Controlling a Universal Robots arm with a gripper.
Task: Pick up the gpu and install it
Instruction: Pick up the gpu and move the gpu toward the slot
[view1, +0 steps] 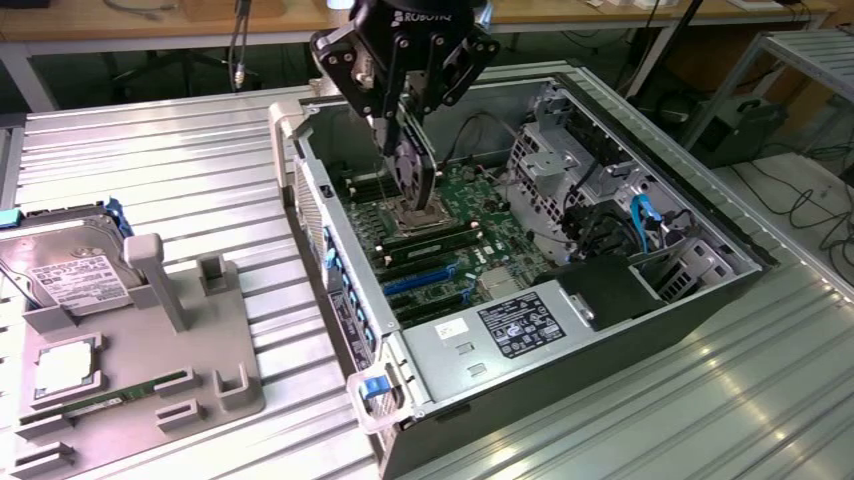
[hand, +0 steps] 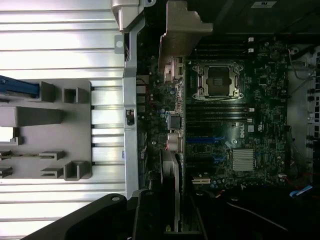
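we see the gripper (view1: 407, 140) closed narrowly on the gpu (view1: 414, 178), pinching its upper edge so the card hangs on edge inside the open computer case (view1: 641, 290). in the exterior view it sits toward eleven o'clock of the case's interior, and its lower end is just above the cpu socket (view1: 420, 215). in the wrist view the card shows edge-on, and its silver bracket (hand: 182, 30) is the end farthest from the gripper.

we judge the card light and stiff but fragile. the bare board edges and the bracket look like the safe places to take hold, and the components and the contact edge are not. a pinch this narrow on a thin edge could let the card swing or slip if it meets any resistance.

in the exterior view the blue expansion slots (view1: 420, 280) lie at about six o'clock from the card, on the motherboard (view1: 461, 190). the socket under the card looks open and delicate, and we would count it the main hazard. the blue cables (view1: 645, 225) at three o'clock are well apart from it. outside the case, a grey fixture tray (view1: 174, 350) sits at eight o'clock and a hard drive (view1: 60, 275) at nine o'clock, both well clear.
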